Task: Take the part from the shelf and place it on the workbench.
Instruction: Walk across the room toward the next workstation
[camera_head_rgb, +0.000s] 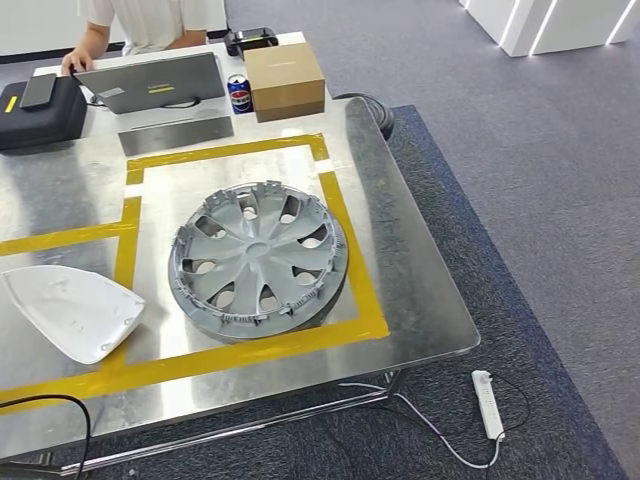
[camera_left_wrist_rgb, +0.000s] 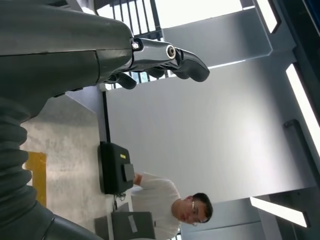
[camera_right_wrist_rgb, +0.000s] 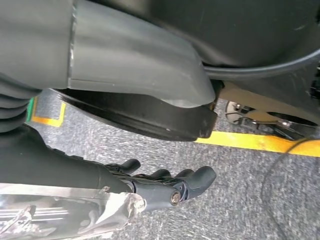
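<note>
Head camera looks down and forward from high above the table (camera_head_rgb: 423, 300). Left wrist camera, turned sideways, sits close behind its fingers (camera_left_wrist_rgb: 188, 65), sharing that table. Right wrist camera faces carpeted floor (camera_right_wrist_rgb: 241, 200) closely.

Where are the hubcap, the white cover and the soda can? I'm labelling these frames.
hubcap (camera_head_rgb: 257, 250), head view, on its centre hub.
white cover (camera_head_rgb: 72, 310), head view, middle of its curved top.
soda can (camera_head_rgb: 239, 94), head view, on its side wall.
</note>
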